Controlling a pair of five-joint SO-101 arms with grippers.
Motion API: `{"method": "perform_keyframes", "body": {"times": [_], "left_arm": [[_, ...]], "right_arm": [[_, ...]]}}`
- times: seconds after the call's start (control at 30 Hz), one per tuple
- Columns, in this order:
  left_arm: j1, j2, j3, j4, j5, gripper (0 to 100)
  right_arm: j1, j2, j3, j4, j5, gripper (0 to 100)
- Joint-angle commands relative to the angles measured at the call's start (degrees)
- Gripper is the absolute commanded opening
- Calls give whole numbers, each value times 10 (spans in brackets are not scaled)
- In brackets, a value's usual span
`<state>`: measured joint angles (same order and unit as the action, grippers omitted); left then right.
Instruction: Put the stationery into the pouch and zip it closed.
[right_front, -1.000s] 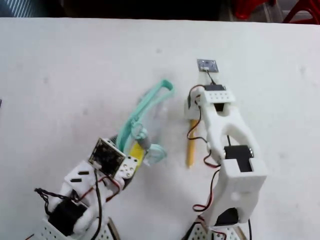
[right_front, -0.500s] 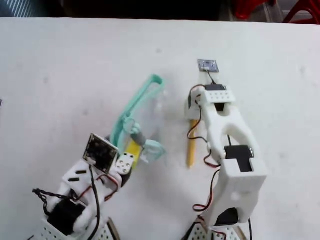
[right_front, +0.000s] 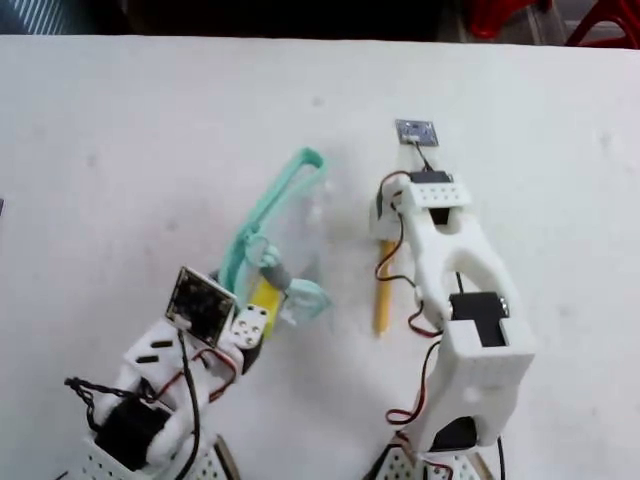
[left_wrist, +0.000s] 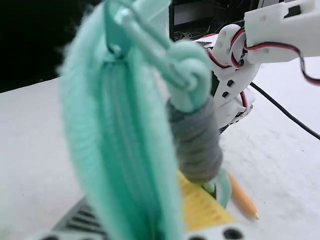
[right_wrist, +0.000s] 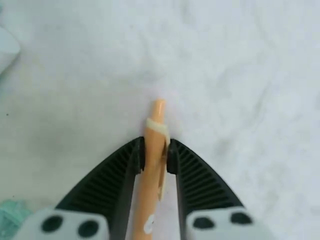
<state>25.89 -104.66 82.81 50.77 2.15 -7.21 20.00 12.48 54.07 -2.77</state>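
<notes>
My left end effector is clenched on the mint-green pouch. It holds the pouch up on edge over the white surface at the front left, with the green zip band running away from me toward the middle. From my left wrist, the pouch rises straight out of the jaws with the zip teeth facing the camera. The zip pull sits near the top, and a grey wrapped piece hangs from it beside the band. My right end effector is grasping an orange pen. Its two black ribbed fingers press on either side of the barrel, and one end of the pen pokes out past them. From above, the pen sits just to the right of the pouch, apart from it, with its far end under my right wrist. I cannot tell whether the pouch's zip is open or closed.
</notes>
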Motion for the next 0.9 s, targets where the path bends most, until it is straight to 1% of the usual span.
{"method": "perform_keyframes", "body": {"times": [0.0,0.13,0.3,0.4,0.53,0.63,0.7,0.87], "left_arm": [[-5,2,2,-8,2,27],[-5,2,2,-5,2,27],[-5,2,10,-8,2,26],[-5,2,11,-8,2,26],[-5,2,11,-8,2,27],[-5,2,11,-9,2,27],[-5,2,11,-9,2,27],[-3,2,11,-9,2,27]], "right_arm": [[7,-33,4,-1,3,16],[11,-73,13,4,4,16],[7,-163,87,-15,4,17],[-3,-246,171,-73,4,17],[-22,-375,316,-195,11,16],[-33,-460,406,-269,70,16],[-39,-508,446,-295,92,16],[-39,-556,474,-303,91,16]]}}
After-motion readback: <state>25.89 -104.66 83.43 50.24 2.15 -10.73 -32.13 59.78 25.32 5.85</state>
